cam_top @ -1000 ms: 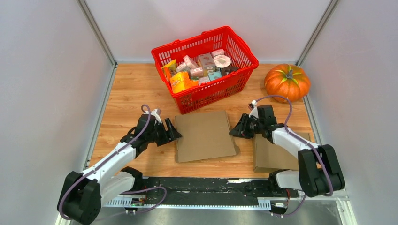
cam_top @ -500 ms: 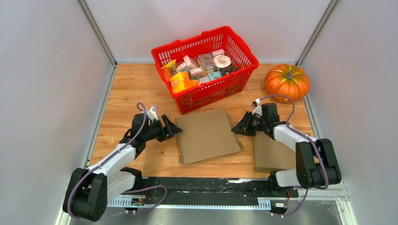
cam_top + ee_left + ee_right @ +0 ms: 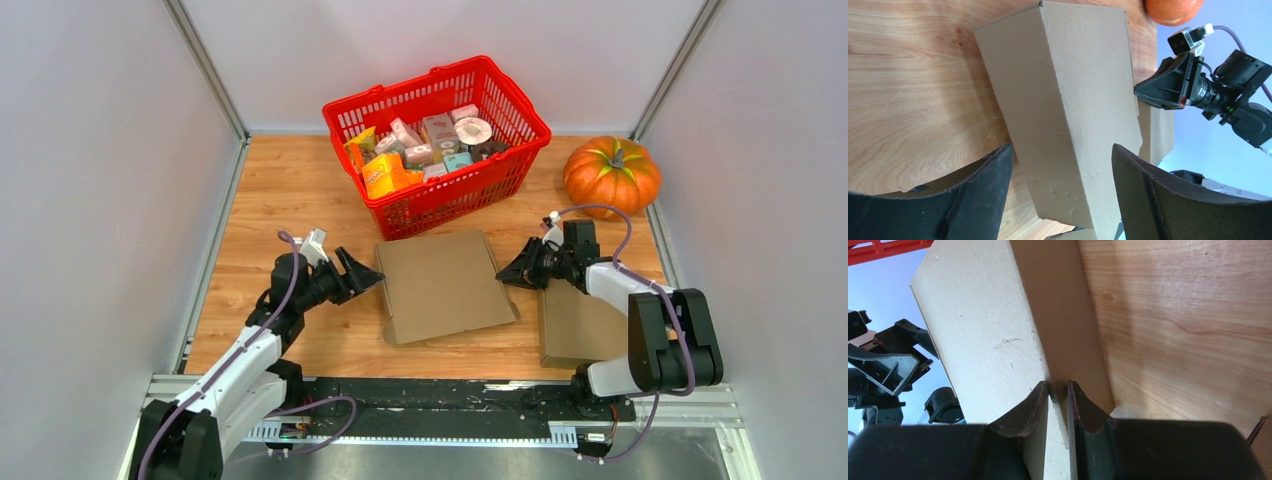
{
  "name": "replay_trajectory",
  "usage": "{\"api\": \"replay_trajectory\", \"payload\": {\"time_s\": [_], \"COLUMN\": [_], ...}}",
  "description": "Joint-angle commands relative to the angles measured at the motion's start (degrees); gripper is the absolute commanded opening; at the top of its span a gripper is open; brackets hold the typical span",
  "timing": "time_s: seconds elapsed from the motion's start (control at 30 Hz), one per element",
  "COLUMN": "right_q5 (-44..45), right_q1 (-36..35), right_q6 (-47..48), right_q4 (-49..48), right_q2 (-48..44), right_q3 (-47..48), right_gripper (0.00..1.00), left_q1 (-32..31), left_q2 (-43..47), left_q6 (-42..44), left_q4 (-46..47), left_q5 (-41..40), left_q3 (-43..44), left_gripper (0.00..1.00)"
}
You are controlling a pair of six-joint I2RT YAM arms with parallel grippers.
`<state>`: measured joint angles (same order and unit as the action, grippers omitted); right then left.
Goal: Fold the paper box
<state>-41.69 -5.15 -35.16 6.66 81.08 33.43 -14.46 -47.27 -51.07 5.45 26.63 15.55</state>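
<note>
While the box (image 3: 440,285) still lies on the table (image 3: 290,190), just in front of the basket (image 3: 450,195), it now sits a little further right and slightly turned compared with a second ago. Right gripper (image 3: 506,272) pinches its right edge: the wrist view shows the jaws nearly together with the cardboard between them. Left gripper (image 3: 368,277) has backed off the left edge. Its jaws are spread wide, tips just beside the edge, apparently not touching. The left elbow has pulled back.

Read: the right arm dragged the box sideways and the left stayed open. That's repositioning, not folding. The side walls are already creased and up, so the task is well along.

Next, probably: left grips the free edge while right holds. Risk is the thin cardboard slipping out of a one-sided pinch.

Spare cardboard (image 3: 575,330) lies under the right forearm, near the box. Pumpkin (image 3: 612,175) is well apart.
</note>
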Motion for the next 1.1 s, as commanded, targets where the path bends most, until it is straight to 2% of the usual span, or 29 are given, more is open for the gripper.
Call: {"api": "replay_trajectory", "payload": {"time_s": [0.0, 0.07, 0.13, 0.27, 0.37, 0.53, 0.7, 0.83, 1.07], "right_q5": [7.85, 8.2, 8.47, 8.73, 8.38, 7.5, 7.06, 6.71, 6.27], "right_q1": [0.66, 0.75, 0.84, 2.16, 2.33, 2.95, 3.57, 3.83, 4.27], "right_q6": [2.55, 2.9, 3.25, 2.99, 2.99, 2.99, 2.99, 2.64, 2.81], "right_q4": [2.31, 2.57, 3.01, 3.19, 2.84, 2.31, 1.78, 1.26, 1.08], "right_q2": [2.24, 2.33, 2.77, 2.95, 2.95, 4.09, 4.7, 5.14, 5.58], "right_q3": [-0.21, 0.05, 0.49, 0.23, 0.32, 0.58, 0.41, 0.49, 0.5], "right_gripper": [0.21, 0.21, 0.21, 0.21, 0.21, 0.21, 0.21, 0.21, 0.21], "left_q1": [0.4, 0.4, 0.4, 0.4, 0.31, 0.22, -0.66, -3.38, -3.91], "left_q2": [-3.61, -8.27, -10.47, -8.37, -8.98, -14.15, -17.33, -22.06, -22.34], "left_q6": [-4.47, -7.63, -9.57, -7.82, -7.56, -8.61, -10.98, -11.16, -13.44], "left_q4": [10.94, 18.92, 22.22, 16.71, 17.22, 20.03, 28.64, 29.18, 33.64], "left_q5": [2.45, 5.25, 6.06, 3.26, 4.03, 5.8, 7.2, 7.3, 5.27], "left_q3": [-2.54, -3.24, -4.56, -4.3, -3.6, -3.16, -4.3, -2.02, -3.33], "left_gripper": [0.8, 0.8, 0.8, 0.8, 0.8, 0.8, 0.8, 0.8, 0.81]}}
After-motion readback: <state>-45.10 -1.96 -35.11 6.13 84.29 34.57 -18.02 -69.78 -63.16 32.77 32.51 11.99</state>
